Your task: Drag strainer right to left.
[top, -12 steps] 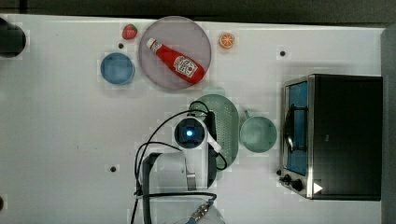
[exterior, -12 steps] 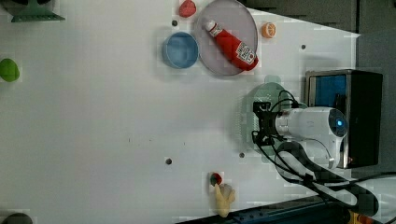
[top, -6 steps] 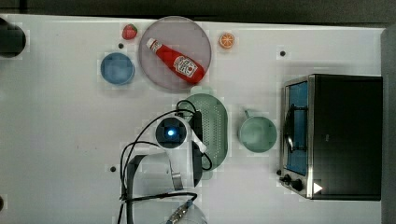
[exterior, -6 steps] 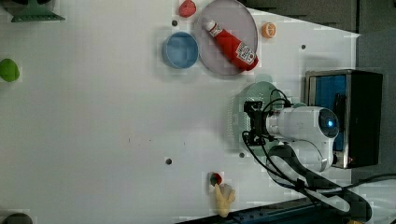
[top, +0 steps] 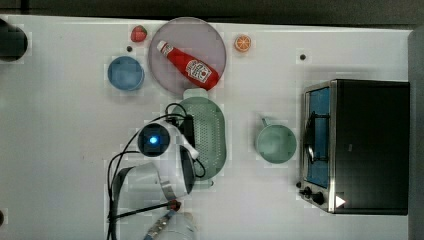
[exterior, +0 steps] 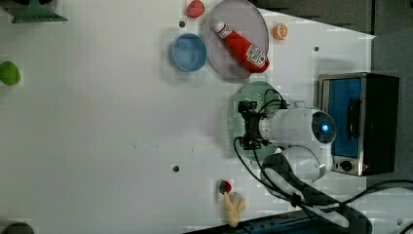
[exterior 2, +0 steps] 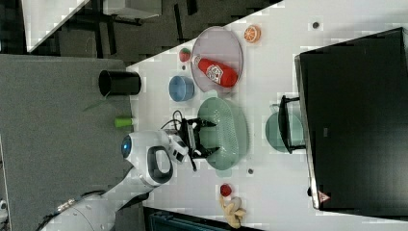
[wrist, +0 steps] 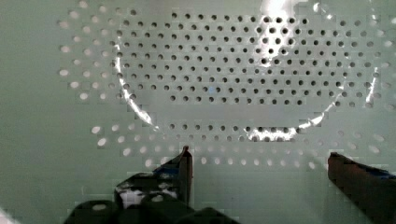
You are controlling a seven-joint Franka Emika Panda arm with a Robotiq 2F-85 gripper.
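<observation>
- Dragging looks under way: the pincer (wrist: 257, 161) sits down inside the strainer (top: 212, 135), fingers spread wide and gripping nothing, so any push goes through the bowl's inner wall.
- In the wrist view the perforated floor lies right ahead of the fingers (wrist: 184, 163), with both tips close to the green surface; whether they touch it I cannot tell.
- In the top view the strainer lies under and just to the right of the pincer (top: 187, 131), the plate (top: 220, 37) with its ketchup (top: 189, 64) just beyond the strainer's upper tab, and the mug (top: 276, 143) well off on the far side from the pincer.
- In the right view the pincer (exterior 2: 195, 138) reaches over the strainer's near rim.
- Judged by the task, the next move calls for a steady slide toward the top view's left, staying low so the rim does not slip free, and keeping clear of the plate and blue bowl (top: 125, 73).
</observation>
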